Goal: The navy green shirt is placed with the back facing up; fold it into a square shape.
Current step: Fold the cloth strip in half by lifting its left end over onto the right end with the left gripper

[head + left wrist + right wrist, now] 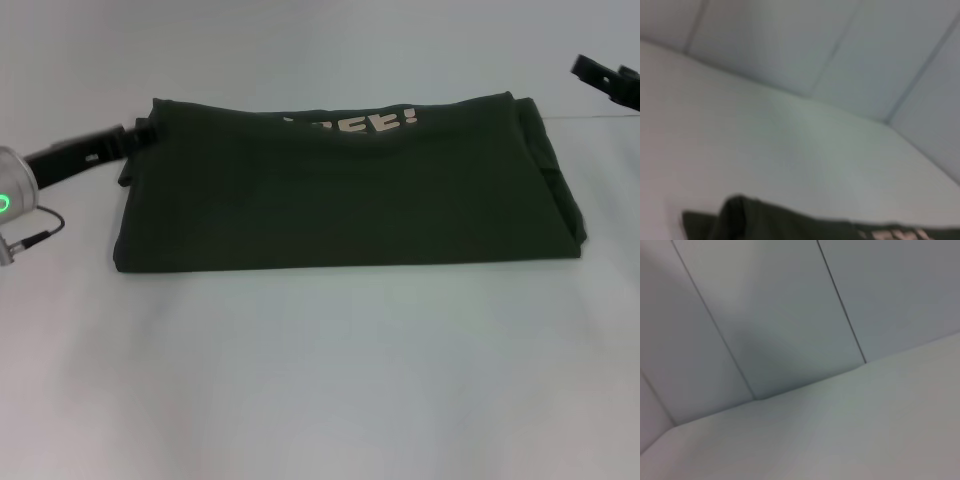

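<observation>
Left gripper point(138, 133): reaching in from the left side of the head view and sitting near the far left corner of the navy green shirt point(340, 195). Its black fingers are by the cloth there, but I cannot tell whether they are pinching the fabric or standing apart.
Left arm: showing a silver wrist housing with a green light point(5, 203) glowing at the picture's left edge, and a thin black cable point(40, 232) looping beneath it.
Right gripper point(607, 80): hovering at the far right edge of the head view, well apart from the shirt and above the table. Only a dark part of it is showing, so I cannot tell how far its fingers are parted, and nothing is visibly hanging from it.
Navy green shirt: lying on the white table point(320, 380) as a wide folded band, its long side running left to right. Cream lettering point(375, 123) ending in "EE!" is peeking out along the far fold, and layered edges are stacking at the right end.
Left wrist view: showing a raised hump of the shirt's edge and a blurred bit of the lettering against the table.
Right wrist view: showing only the table surface and the panelled wall point(790, 305) behind it.
</observation>
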`<action>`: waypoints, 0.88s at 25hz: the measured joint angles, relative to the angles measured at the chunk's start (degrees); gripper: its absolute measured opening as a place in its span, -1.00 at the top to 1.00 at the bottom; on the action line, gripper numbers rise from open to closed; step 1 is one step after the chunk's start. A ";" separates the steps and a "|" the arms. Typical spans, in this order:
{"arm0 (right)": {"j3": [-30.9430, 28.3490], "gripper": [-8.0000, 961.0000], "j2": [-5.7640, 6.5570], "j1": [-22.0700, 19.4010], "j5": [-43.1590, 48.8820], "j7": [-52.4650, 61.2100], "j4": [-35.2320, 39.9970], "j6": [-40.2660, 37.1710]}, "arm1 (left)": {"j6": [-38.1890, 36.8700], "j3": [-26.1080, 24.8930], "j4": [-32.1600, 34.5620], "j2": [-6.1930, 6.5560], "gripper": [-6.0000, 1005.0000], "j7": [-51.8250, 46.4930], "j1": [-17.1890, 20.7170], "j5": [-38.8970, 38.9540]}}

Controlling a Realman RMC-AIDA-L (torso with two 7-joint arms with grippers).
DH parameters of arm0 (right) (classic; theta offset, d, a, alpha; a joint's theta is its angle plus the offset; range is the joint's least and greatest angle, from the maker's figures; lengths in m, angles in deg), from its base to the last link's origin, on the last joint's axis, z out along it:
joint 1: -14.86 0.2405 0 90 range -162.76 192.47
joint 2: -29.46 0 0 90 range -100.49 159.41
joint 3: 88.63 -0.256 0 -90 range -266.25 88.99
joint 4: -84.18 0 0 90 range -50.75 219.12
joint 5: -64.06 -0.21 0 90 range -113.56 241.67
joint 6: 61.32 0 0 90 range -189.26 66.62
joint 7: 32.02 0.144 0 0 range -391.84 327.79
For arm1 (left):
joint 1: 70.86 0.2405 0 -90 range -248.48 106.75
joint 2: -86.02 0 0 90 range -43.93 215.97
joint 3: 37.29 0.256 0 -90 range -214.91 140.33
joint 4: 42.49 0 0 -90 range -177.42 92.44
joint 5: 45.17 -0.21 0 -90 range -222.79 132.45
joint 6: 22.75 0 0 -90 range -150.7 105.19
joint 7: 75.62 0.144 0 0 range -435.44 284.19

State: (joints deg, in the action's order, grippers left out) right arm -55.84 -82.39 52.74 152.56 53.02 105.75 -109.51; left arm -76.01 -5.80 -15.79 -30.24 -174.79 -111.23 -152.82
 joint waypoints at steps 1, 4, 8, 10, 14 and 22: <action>0.69 -0.69 0.64 -0.87 0.48 1.61 0.24 -1.91 | -3.24 -0.05 2.20 0.35 -0.52 -4.87 -0.03 -5.97; 3.32 -0.69 2.63 -2.98 3.68 7.41 2.35 -6.21 | -6.03 -0.26 4.17 0.82 -0.52 -9.49 0.11 -10.24; 4.77 -0.68 4.80 -3.91 12.32 16.40 5.88 -10.25 | -13.92 -2.10 7.71 2.62 -0.52 -18.45 0.28 -17.76; 4.74 -0.68 5.47 -4.03 16.02 19.39 6.89 -11.82 | -16.69 -2.75 9.01 3.24 -0.52 -21.43 0.01 -21.11; 4.53 -0.68 5.96 -4.54 19.16 21.58 7.90 -13.50 | -18.74 -3.35 10.42 4.25 -0.52 -29.40 -1.25 -29.73; 4.86 -0.68 6.04 -4.73 19.55 21.40 8.05 -13.24 | -18.68 -3.85 9.60 4.68 -0.52 -35.71 -2.27 -34.44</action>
State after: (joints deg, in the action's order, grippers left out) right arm -50.98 -76.35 48.01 172.11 74.42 113.80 -122.75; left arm -94.69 -9.65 -6.18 -25.56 -210.50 -113.51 -187.26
